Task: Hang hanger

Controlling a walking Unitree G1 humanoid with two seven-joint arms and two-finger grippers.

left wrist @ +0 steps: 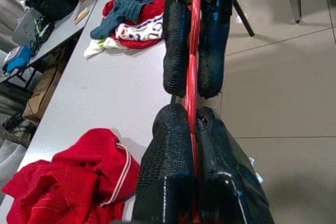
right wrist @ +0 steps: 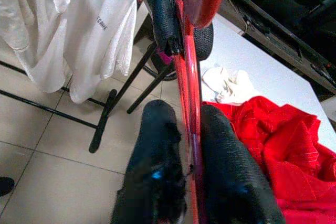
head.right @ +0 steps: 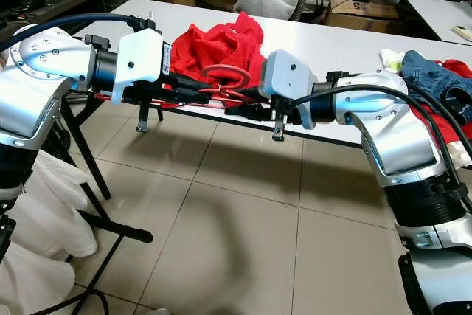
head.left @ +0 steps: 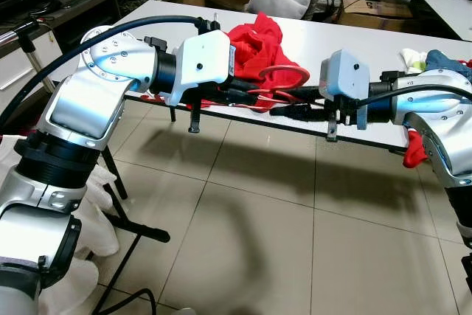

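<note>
Transfer stage: with right gripper still slightly open around it, left gripper clamps the red hanger, held level off the white table's near edge; next, carry it toward the clothes rack at nine o'clock.

Both silver arms reaching inward, left claw clamped tight and right claw still slightly open (tips nearly meeting)

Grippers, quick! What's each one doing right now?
Left gripper: shut on the red hanger.
Right gripper: still slightly open around the red hanger.
</note>
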